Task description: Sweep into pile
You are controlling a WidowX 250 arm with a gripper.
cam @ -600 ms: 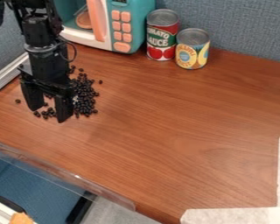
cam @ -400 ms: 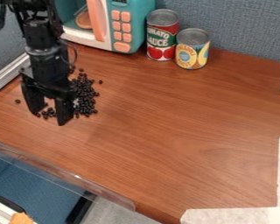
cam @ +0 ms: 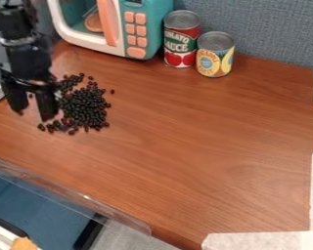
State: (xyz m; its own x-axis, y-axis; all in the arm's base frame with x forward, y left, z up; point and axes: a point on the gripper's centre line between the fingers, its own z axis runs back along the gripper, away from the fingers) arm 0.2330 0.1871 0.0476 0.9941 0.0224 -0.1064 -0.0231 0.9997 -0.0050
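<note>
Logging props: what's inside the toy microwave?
Inside the toy microwave: a round orange-brown thing, its right side covered by the upright pink handle. Whatever sits behind the handle, or higher than the picture's top edge, can't be seen.

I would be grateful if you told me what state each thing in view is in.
Pincer: open.
Dark beans: loosely heaped, with a few strays.
Red-labelled can: upright, top closed.
Yellow-labelled can: upright, top closed.
Toy microwave: upright; door state unclear.

Loose pile of sm. round blk beans (cam: 86, 108), scattered edges, on brn tabletop (cam: 198, 146).
</note>
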